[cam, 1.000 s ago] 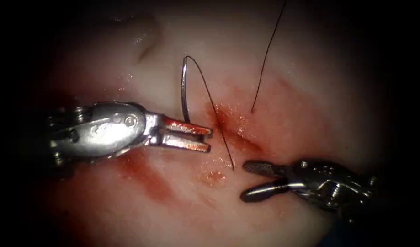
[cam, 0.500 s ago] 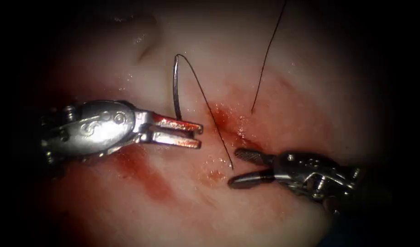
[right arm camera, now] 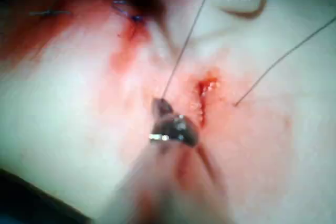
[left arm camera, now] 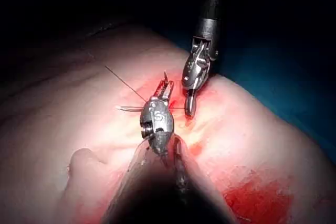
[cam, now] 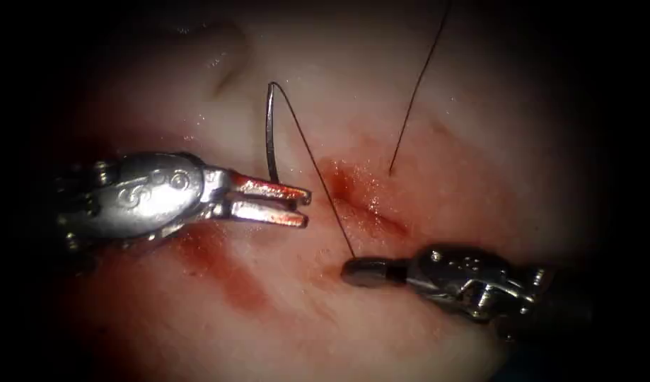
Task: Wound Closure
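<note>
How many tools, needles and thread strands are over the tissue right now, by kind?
Tools: 2, left tool holding the needle near its tip end, right tool shut on the thread.
Needles: 1, needle, out of the tissue.
Thread strands: 2, thread, second strand.
Total: 5.

Two tools (cam: 296, 205) (cam: 360, 271), one needle (cam: 269, 134), one cut (cam: 367, 205).
</note>
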Controlling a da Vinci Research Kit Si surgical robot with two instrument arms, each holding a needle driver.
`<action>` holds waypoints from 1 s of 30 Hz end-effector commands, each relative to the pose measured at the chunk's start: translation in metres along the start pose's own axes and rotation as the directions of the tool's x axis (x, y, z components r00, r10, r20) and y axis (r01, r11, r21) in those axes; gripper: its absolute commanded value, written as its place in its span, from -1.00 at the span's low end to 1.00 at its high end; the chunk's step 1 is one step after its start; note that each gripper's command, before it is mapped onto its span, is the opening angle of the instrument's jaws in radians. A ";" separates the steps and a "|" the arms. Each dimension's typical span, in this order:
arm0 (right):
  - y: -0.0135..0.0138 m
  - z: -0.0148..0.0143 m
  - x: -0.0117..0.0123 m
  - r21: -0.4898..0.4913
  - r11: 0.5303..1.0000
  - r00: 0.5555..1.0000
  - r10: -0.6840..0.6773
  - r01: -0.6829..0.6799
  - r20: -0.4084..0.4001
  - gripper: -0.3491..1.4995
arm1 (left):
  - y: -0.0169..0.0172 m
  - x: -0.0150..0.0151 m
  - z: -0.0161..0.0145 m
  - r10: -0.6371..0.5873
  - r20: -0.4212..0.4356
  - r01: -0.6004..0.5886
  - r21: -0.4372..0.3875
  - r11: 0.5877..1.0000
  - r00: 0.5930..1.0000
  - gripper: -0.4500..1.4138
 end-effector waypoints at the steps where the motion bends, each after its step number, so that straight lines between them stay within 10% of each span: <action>1: -0.0010 0.0005 0.0003 0.002 1.000 1.000 0.003 -0.004 0.013 -1.00 | -0.0002 -0.0009 0.0009 0.003 -0.001 -0.003 0.001 1.000 1.000 -1.00; 15: -0.0106 0.0030 0.0041 0.167 0.986 0.999 -0.021 0.015 0.036 -1.00 | 0.0000 -0.0019 0.0003 0.012 -0.004 -0.012 -0.015 1.000 1.000 -1.00; 19: -0.0090 0.0016 0.0039 0.105 0.988 0.994 -0.113 0.112 0.002 0.53 | -0.0007 -0.0023 -0.0015 0.013 0.003 -0.013 -0.003 1.000 1.000 -1.00; 30: -0.0059 -0.0028 0.0031 0.030 0.984 0.984 -0.174 0.175 -0.031 0.58 | -0.0019 -0.0035 -0.0056 -0.005 0.034 0.003 0.062 0.998 0.999 -1.00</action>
